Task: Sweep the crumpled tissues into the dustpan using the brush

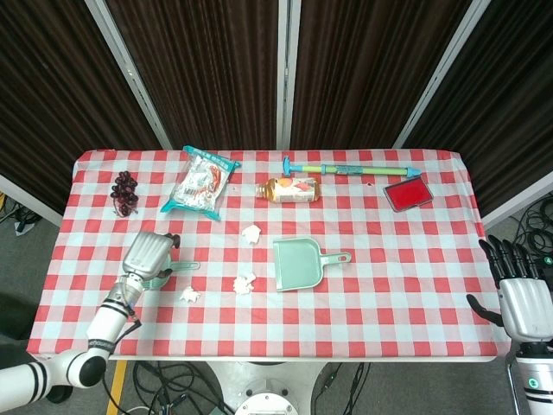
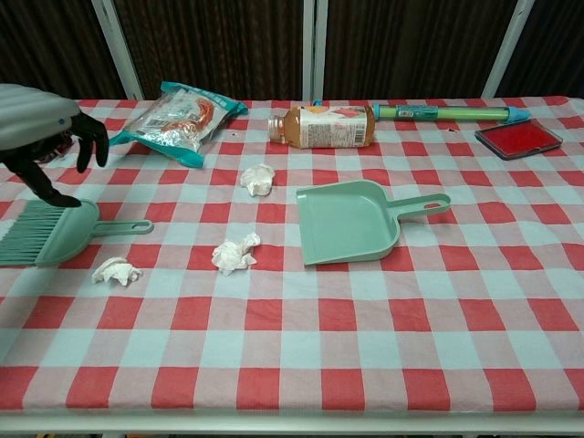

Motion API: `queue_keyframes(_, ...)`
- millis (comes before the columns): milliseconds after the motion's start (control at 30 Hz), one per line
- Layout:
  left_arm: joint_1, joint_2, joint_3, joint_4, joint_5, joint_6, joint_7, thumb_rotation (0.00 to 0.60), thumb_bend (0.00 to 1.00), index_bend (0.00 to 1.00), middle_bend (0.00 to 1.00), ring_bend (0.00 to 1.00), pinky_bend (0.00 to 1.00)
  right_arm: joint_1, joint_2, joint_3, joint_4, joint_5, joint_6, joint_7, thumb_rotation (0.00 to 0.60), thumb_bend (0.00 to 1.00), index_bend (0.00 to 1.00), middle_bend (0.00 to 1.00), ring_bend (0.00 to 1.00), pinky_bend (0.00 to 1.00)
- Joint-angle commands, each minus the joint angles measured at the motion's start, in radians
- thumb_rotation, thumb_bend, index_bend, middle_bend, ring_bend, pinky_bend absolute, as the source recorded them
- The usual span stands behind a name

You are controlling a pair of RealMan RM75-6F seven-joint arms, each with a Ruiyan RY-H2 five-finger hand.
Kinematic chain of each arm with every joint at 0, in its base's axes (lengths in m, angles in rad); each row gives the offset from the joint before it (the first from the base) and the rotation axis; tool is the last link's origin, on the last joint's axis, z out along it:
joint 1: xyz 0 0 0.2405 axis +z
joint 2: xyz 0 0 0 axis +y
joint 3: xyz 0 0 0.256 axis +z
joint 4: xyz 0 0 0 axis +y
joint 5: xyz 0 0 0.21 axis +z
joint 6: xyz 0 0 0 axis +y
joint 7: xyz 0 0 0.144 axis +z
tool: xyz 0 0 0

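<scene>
A green brush (image 2: 57, 232) lies at the table's left, its handle (image 1: 183, 267) pointing right. My left hand (image 1: 149, 254) hovers over the brush head (image 2: 36, 137), fingers spread and curled downward, holding nothing. Three crumpled tissues lie loose: one (image 1: 251, 233) (image 2: 258, 178) behind, one (image 1: 244, 283) (image 2: 234, 254) left of the dustpan, one (image 1: 189, 296) (image 2: 117, 270) near the brush handle. The green dustpan (image 1: 299, 263) (image 2: 350, 220) sits mid-table, handle to the right. My right hand (image 1: 524, 298) hangs open off the table's right edge.
At the back lie dark grapes (image 1: 126, 192), a snack bag (image 1: 202, 182), a lying drink bottle (image 1: 291, 189), a long green-yellow tube (image 1: 350, 169) and a red case (image 1: 408, 194).
</scene>
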Motion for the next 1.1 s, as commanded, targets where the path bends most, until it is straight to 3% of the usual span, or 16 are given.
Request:
queue_keyframes(33, -0.052, -0.068, 0.011, 0.003, -0.086, -0.003, 0.101, 0.600, 0.16, 0.43, 0.49, 0.83, 0.97, 0.000, -0.001, -0.001, 0.002, 0.001, -0.002, 0.004, 0.600, 0.12, 0.00, 0.05, 0.00, 0.00)
queue_keyframes(433, -0.141, -0.164, 0.045, 0.061, -0.285, 0.053, 0.340, 0.600, 0.18, 0.43, 0.48, 0.84, 0.97, -0.004, -0.001, -0.002, 0.014, 0.004, 0.001, 0.019, 0.600, 0.12, 0.00, 0.05, 0.00, 0.00)
queue_keyframes(1100, -0.182, -0.178, 0.075, 0.134, -0.404, 0.031, 0.292, 0.600, 0.22, 0.43, 0.48, 0.84, 0.97, -0.011, 0.005, -0.006, 0.014, 0.001, 0.007, 0.026, 0.600, 0.12, 0.00, 0.05, 0.00, 0.00)
